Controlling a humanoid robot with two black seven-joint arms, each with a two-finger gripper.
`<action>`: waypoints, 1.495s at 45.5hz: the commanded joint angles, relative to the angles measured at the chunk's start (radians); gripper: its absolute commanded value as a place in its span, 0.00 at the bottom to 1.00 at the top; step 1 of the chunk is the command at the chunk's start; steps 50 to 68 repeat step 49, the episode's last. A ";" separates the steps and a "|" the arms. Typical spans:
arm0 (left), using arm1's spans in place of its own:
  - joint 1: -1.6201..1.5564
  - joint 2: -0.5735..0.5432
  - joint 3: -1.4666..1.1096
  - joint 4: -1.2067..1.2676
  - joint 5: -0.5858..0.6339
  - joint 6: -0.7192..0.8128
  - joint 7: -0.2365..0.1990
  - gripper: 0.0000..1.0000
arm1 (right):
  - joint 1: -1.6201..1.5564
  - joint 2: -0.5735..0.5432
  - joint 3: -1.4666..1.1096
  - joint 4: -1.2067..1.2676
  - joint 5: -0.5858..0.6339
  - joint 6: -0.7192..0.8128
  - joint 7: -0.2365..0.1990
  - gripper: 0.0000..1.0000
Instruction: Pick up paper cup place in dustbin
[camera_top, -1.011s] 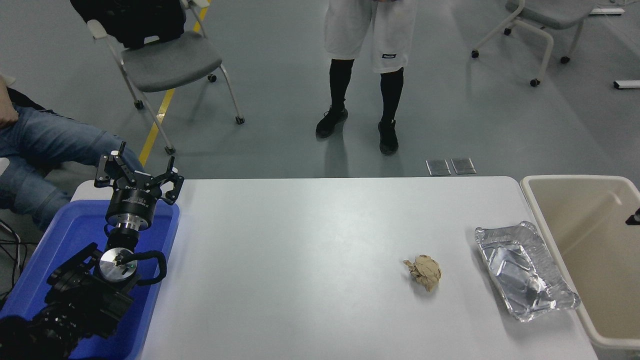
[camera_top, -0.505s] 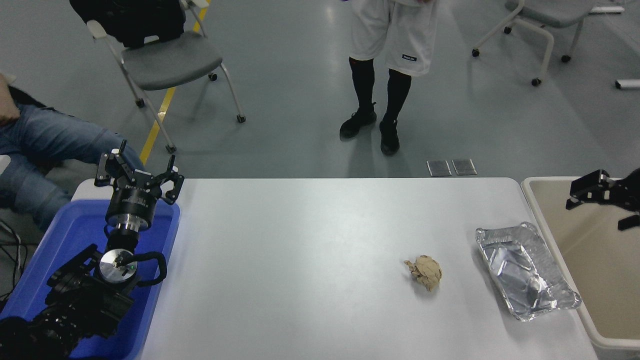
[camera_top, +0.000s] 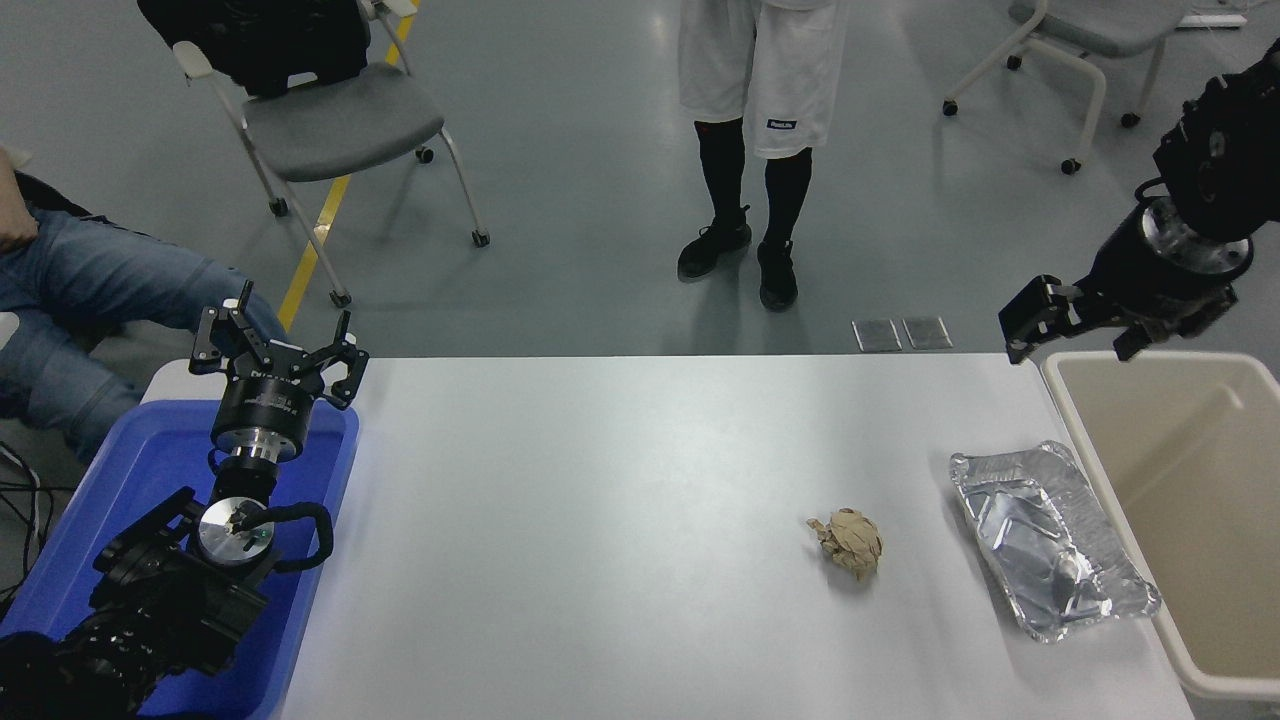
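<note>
The paper cup is out of view; it shows nowhere on the table or in the visible part of the bin. The beige dustbin (camera_top: 1100, 440) stands against the table's right end, its inside bare where I can see it. My right gripper (camera_top: 1080, 330) hangs high over the bin's far left corner, open, with nothing between its fingers. My left gripper (camera_top: 272, 350) is parked open above the blue tray at the lower left.
A crumpled brown paper ball (camera_top: 850, 542) and a silver foil tray (camera_top: 1050, 540) lie on the white table (camera_top: 600, 520) near the bin. The blue tray (camera_top: 320, 500) sits at the left. A person stands beyond the far edge; another sits at the left.
My right arm rose from low over the bin at the right edge to high above its far left corner. The standing person shifted their feet. The left arm stayed still.
</note>
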 joint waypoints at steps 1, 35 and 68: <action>0.000 0.000 0.000 0.000 0.000 0.000 0.000 0.99 | 0.038 0.051 -0.003 0.014 -0.010 0.002 -0.001 1.00; 0.000 0.000 0.000 0.000 0.001 0.000 0.000 0.99 | 0.055 0.061 0.017 0.018 0.006 0.002 -0.001 1.00; 0.000 0.000 0.000 0.000 0.003 0.000 0.000 0.99 | 0.045 0.051 0.011 0.018 0.006 0.002 0.001 1.00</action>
